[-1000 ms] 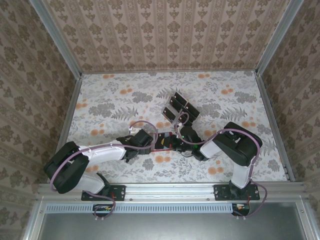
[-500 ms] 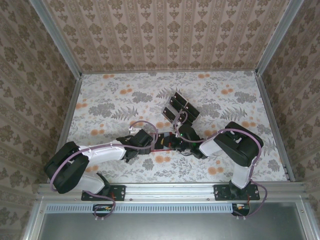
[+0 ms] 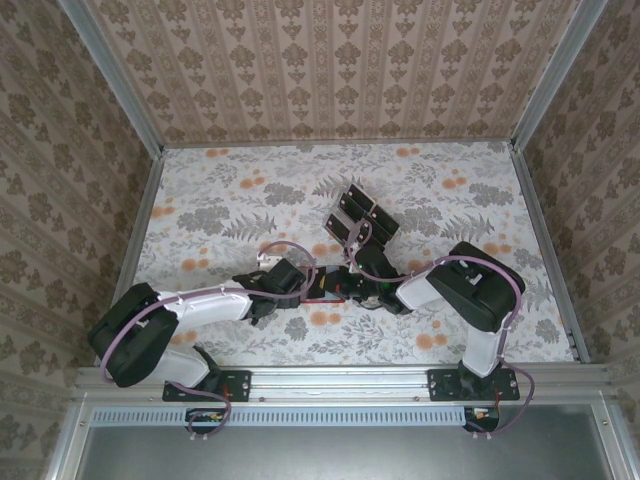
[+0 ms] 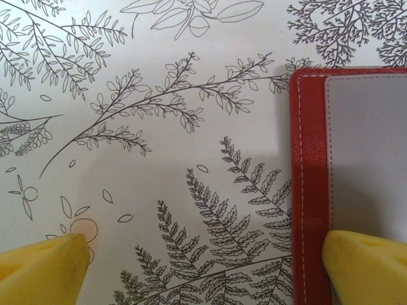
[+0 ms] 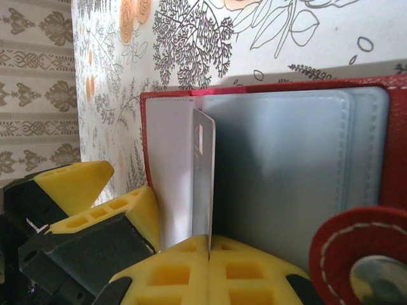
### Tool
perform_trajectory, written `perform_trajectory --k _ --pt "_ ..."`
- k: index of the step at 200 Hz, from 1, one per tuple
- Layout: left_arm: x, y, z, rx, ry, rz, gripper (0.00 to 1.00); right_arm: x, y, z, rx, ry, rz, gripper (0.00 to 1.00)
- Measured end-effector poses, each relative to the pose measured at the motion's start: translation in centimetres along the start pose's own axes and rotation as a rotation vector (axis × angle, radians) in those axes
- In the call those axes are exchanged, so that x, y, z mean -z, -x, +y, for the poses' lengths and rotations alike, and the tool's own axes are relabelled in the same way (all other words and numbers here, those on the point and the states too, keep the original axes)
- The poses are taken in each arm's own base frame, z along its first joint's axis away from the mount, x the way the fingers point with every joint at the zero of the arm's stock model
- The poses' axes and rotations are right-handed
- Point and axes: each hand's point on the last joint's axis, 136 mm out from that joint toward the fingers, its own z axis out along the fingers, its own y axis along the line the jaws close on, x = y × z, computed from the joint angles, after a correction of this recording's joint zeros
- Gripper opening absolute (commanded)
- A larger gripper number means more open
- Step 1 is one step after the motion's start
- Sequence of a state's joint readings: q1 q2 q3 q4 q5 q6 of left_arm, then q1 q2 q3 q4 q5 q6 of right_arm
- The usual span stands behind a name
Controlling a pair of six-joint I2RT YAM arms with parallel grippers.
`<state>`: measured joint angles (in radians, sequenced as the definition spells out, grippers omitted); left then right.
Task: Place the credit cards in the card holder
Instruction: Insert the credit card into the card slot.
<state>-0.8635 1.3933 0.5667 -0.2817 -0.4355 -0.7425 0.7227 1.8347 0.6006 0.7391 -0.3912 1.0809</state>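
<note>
Right end effector (image 5: 208, 246) shifted left, pinching credit card (image 5: 203, 178) edge-on at card holder (image 5: 280, 159), left end effector (image 4: 203, 267) spread.

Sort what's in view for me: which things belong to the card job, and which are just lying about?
Job:
- card holder, lying open
- held credit card, pinched in the right fingers, standing in the holder
- loose credit cards, farther back

Just there:
- floral table cover
- wallpapered walls

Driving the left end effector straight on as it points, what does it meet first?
Probably the card holder: one fingertip of the open left end effector is over its red border, the other over floral tablecloth. Depth unclear.
</note>
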Motion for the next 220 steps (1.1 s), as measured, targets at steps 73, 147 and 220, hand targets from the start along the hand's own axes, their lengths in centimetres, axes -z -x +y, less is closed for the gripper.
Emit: perform_trajectory --k 73,147,220 --pt "0.0 0.0 0.0 0.000 -0.001 -0.001 1.00 0.0 0.0 -0.1 -0.003 -0.004 0.003 0.00" --pt "0.0 0.1 0.2 0.000 0.011 -0.005 1.00 -0.5 0.2 0.1 -0.006 0.000 0.016 0.00" --pt "0.4 0.5 1.9 0.035 0.038 0.006 1.00 -0.2 0.2 1.1 0.031 -0.046 0.052 0.37"
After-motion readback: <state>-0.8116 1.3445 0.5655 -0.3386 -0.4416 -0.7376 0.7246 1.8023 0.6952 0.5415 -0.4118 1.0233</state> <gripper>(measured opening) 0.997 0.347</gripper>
